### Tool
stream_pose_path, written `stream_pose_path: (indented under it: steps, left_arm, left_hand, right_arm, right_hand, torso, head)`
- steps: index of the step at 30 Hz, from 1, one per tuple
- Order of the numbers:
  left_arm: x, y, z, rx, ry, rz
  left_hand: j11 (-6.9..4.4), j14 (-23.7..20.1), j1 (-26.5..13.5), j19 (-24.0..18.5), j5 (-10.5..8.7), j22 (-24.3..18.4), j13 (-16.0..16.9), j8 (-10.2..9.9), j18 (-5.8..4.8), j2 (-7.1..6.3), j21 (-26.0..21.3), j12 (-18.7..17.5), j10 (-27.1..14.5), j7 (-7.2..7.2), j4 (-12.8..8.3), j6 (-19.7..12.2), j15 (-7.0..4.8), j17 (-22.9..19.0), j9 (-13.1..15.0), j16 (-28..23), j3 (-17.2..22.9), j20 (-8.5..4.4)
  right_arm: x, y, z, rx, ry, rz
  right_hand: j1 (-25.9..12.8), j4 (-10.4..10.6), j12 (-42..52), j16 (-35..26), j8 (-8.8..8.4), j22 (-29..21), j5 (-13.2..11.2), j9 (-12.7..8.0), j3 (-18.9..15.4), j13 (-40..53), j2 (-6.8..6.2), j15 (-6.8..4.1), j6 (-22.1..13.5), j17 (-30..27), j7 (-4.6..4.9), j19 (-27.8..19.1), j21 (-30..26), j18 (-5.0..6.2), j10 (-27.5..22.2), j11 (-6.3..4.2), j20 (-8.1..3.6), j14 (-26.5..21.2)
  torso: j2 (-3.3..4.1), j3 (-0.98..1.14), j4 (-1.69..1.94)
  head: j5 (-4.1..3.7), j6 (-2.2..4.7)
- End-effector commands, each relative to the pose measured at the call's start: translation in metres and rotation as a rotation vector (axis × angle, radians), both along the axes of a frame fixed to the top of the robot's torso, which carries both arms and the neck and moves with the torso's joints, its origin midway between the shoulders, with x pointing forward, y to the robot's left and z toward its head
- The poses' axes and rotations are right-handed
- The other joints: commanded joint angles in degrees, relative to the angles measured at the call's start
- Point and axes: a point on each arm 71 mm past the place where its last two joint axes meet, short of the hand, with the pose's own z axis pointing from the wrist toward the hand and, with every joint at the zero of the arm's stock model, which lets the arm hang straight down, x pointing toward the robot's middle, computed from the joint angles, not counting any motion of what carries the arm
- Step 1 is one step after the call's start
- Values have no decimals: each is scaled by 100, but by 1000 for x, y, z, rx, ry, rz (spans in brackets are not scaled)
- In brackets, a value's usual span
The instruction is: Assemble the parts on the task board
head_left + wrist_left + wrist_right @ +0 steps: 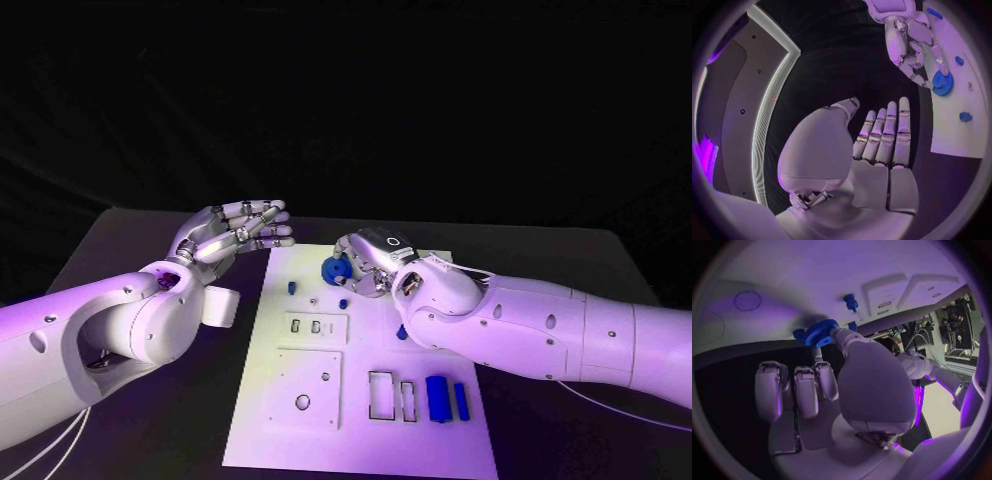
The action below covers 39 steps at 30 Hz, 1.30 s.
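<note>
Your head camera looks down on the task board (pixel 310 400); each wrist camera sits close behind its hand; all share the blue gear (pixel 336 271).

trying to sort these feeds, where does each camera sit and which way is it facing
Head view: from the robot's head, looking down at the table and the white board; both arms show.
Left wrist view: behind the left hand, open, facing the board's edge.
Right wrist view: behind the right hand, facing the board.
Shared: all three show the blue gear at the right hand's fingertips.
</note>
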Motion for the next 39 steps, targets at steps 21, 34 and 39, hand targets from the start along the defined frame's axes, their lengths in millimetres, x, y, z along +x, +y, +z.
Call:
stream_pose_path:
  steps: [21,34,39]
  left_arm:
    - [0,-2,1,-8,-1,-20]
    - [0,-1,1,-8,-1,-18]
    - [0,-1,1,-7,-1,-17]
  left_hand:
    - [4,-49,-53,-33,-15,-9,0,-19,62,24,32,17,-60,449,-37,-38,-3,12,-1,21,17,9]
    - [4,-49,-53,-33,-15,-9,0,-19,62,24,32,17,-60,449,-37,-38,-3,12,-1,21,17,9]
    - [4,-49,-53,-33,-15,-9,0,-19,62,24,32,17,-60,449,-37,-38,-3,12,-1,21,17,9]
  right_arm:
    - [1,-4,-3,-30,23,-10]
    - [0,-10,-10,12,174,-4]
    - [1,-13,-11,21,201,-20]
  right_hand:
    - [-139,21,-49,20,-88,611,-423,-3,-150,369,-69,55,-10,1038,14,-18,-37,-36,-37,54,83,504]
    - [-1022,141,23,42,-388,677,-41,-50,-702,433,367,95,-63,1107,50,21,-19,-46,11,94,125,519]
    - [-1014,136,33,45,-391,694,-14,-51,-698,443,379,94,-52,1116,48,34,-4,-51,19,93,125,521]
  torso:
    - [2,6,-7]
    - [-6,7,-7]
    - [-1,4,-4]
  head:
    - [4,-9]
    - [9,-13]
    - [3,-11]
